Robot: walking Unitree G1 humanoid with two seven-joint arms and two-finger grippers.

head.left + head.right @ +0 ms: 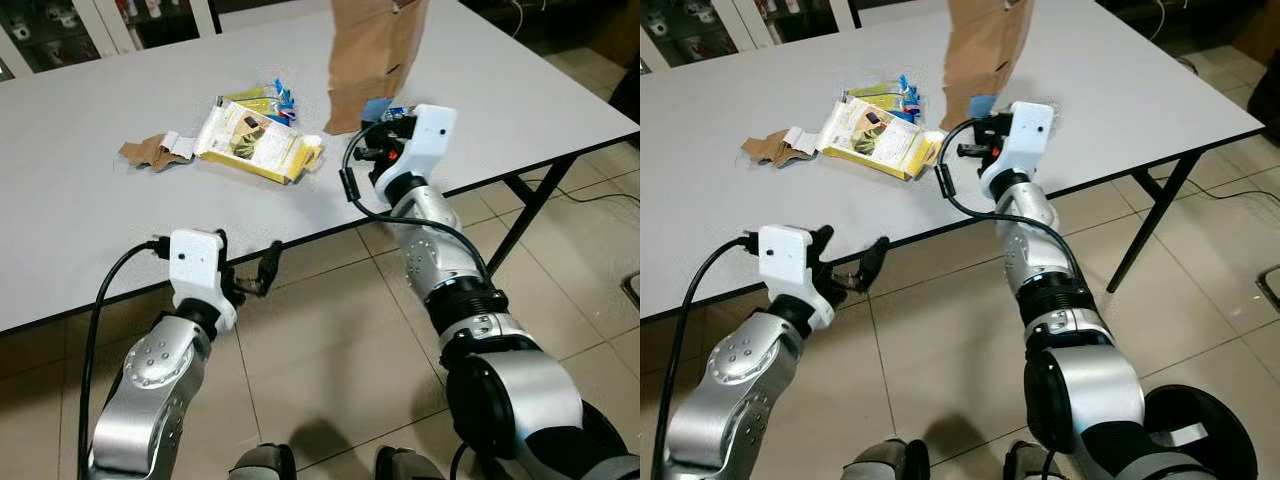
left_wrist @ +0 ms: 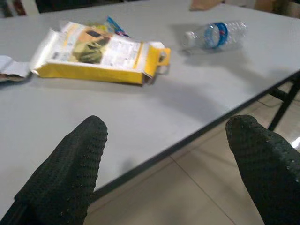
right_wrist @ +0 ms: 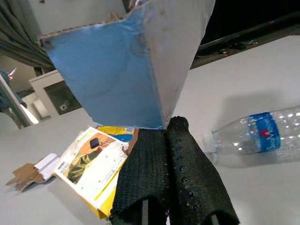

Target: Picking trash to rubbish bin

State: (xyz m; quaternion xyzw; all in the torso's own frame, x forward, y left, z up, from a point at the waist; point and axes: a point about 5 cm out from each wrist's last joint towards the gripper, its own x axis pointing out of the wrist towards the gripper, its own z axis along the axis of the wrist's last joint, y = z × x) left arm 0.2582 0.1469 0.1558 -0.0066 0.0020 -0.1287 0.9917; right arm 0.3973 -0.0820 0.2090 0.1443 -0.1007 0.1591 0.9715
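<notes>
From the left eye view, the right gripper (image 1: 385,118) is raised over the grey counter (image 1: 90,230) near its front edge, pinching the bottom corner of a piece of brown cardboard that stands up tall above it. A flattened yellow carton (image 1: 255,140) lies just left of the cardboard, with a small blue wrapper (image 1: 282,97) behind it and a torn scrap of brown cardboard (image 1: 152,151) further left. The left gripper (image 1: 250,272) is held just past the counter edge over the tiled floor (image 1: 320,340). In the left wrist view, its two black fingers (image 2: 65,173) stand wide apart, holding nothing; beyond them lie the carton and a clear plastic bottle (image 2: 214,34) on its side. In the right wrist view, the fingers (image 3: 185,173) are pressed together on the cardboard's lower edge, its underside showing blue, the bottle lying just beside.
</notes>
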